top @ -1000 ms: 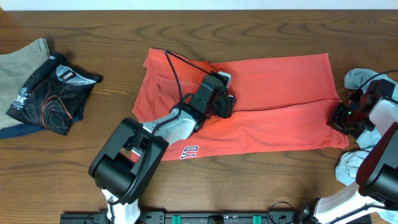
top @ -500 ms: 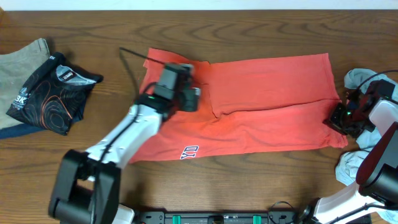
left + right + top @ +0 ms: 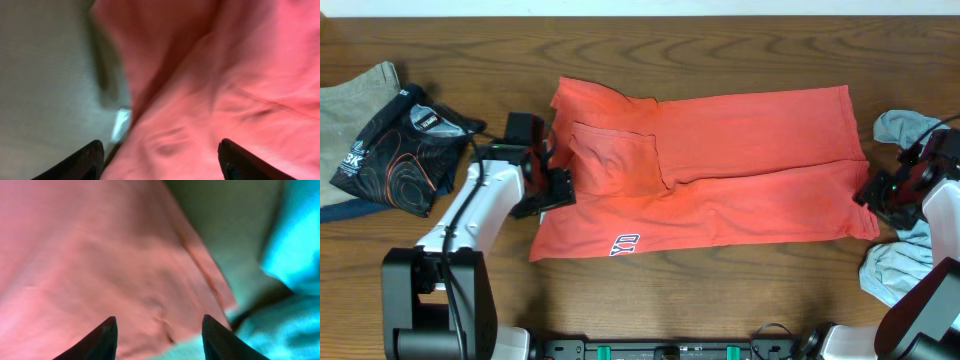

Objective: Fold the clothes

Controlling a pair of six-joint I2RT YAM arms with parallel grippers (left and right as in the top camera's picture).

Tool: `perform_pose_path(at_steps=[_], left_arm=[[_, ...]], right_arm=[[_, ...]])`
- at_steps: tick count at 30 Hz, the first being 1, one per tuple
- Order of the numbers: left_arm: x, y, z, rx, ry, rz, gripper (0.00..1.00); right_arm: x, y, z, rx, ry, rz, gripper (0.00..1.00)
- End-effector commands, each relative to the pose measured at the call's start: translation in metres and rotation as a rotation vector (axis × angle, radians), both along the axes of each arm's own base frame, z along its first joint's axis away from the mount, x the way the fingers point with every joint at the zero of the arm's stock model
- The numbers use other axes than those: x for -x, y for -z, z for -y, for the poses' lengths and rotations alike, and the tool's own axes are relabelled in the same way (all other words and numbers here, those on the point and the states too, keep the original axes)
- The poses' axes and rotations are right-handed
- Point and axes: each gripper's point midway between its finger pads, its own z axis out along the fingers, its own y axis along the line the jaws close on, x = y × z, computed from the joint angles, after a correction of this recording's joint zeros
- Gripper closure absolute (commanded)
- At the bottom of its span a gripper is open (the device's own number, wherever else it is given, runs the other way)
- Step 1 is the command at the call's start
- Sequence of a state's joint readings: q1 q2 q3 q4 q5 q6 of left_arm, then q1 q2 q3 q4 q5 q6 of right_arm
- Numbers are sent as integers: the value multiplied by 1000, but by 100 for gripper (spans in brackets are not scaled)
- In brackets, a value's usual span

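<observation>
The coral-red tee [image 3: 740, 170] lies flat across the table, folded into a long band, with white lettering [image 3: 623, 243] at its lower left and a sleeve flap [image 3: 615, 160] folded onto it. My left gripper [image 3: 548, 182] hovers over the tee's left edge. It is open, its fingers [image 3: 92, 160] wide apart with red cloth [image 3: 210, 75] below and nothing between them. At the tee's right edge my right gripper [image 3: 875, 195] is open above the cloth's corner [image 3: 125, 265], gripping nothing. Light grey-blue tees [image 3: 905, 127] lie bunched beside it.
A black patterned garment [image 3: 400, 150] rests on a beige one [image 3: 355, 90] at the far left. More grey-blue cloth [image 3: 888, 272] lies at the front right, and also shows in the right wrist view [image 3: 295, 240]. Bare wooden table [image 3: 720, 290] runs along the front.
My left arm has swung from the middle of the tee out to its left edge, leaving the sleeve flap folded inward. The right gripper's jaws have opened over the right corner.
</observation>
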State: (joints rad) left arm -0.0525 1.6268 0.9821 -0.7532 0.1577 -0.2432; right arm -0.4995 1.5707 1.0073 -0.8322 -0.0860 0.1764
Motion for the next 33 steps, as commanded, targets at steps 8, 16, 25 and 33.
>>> perform_pose_path(at_steps=[8,16,25,33], left_arm=[[34,34,-14,0,-127,-78,24],[56,52,-14,-2,-138,-121,42],[76,52,-14,-9,-138,-196,94],[123,43,-18,-46,-189,-394,94]], right_arm=[[37,37,0,47,91,-126,45],[48,59,-6,45,110,-123,45],[53,61,-2,73,122,-141,99],[82,62,-9,40,149,-258,99]])
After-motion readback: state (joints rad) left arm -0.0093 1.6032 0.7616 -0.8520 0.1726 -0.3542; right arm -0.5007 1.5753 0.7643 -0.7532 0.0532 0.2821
